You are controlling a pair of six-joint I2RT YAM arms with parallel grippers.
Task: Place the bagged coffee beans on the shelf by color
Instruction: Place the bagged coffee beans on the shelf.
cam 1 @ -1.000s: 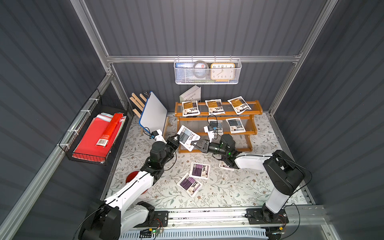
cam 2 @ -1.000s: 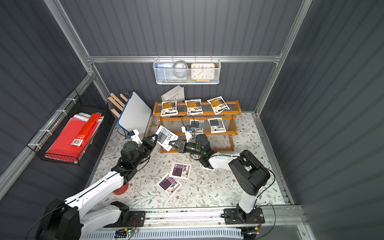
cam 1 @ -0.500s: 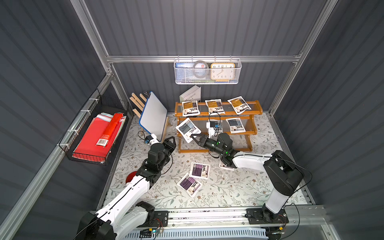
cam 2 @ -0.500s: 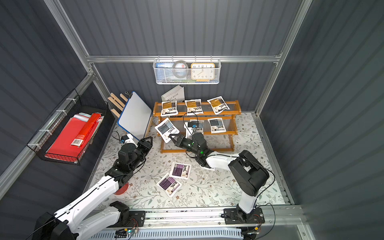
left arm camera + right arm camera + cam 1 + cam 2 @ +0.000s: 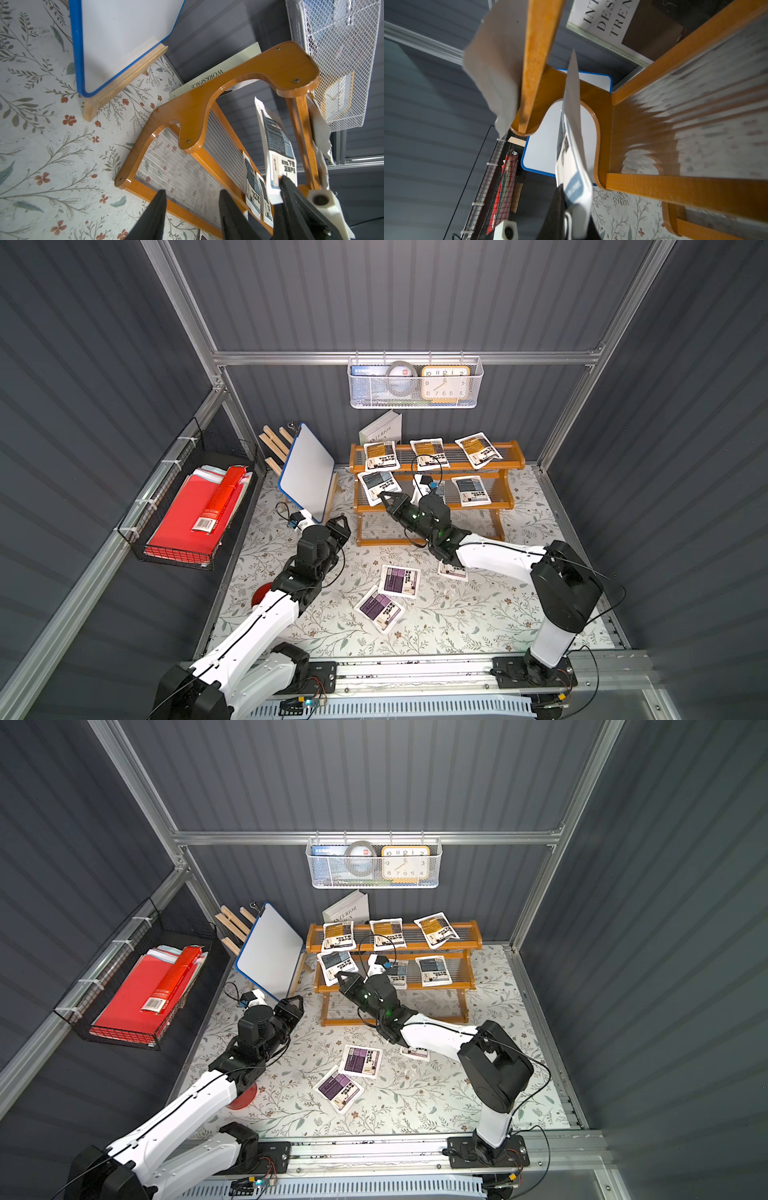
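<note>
Since a second ago, my left gripper (image 5: pixel 340 524) has let go of the blue-grey pouch (image 5: pixel 376 486) and drawn back to the near left. My right gripper (image 5: pixel 386 497) has carried the pouch up to the shelf (image 5: pixel 513 458).

Right gripper: jaws clamped on the pouch's near edge, holding it tilted over the left end of the middle tier. I cannot tell whether it touches the slats.

Left gripper: jaws apart, empty, above the floral mat (image 5: pixel 478 614) just left of the shelf's lowest tier.

Top tier: three mustard-yellow pouches (image 5: pixel 428 454) in a row.

Middle tier: two more blue-grey pouches (image 5: pixel 469 490), one partly hidden by my right wrist.

Mat, near side of the shelf: two purple pouches (image 5: pixel 400 580) in plain view, and a third pouch (image 5: pixel 452 570) partly under my right arm.
</note>
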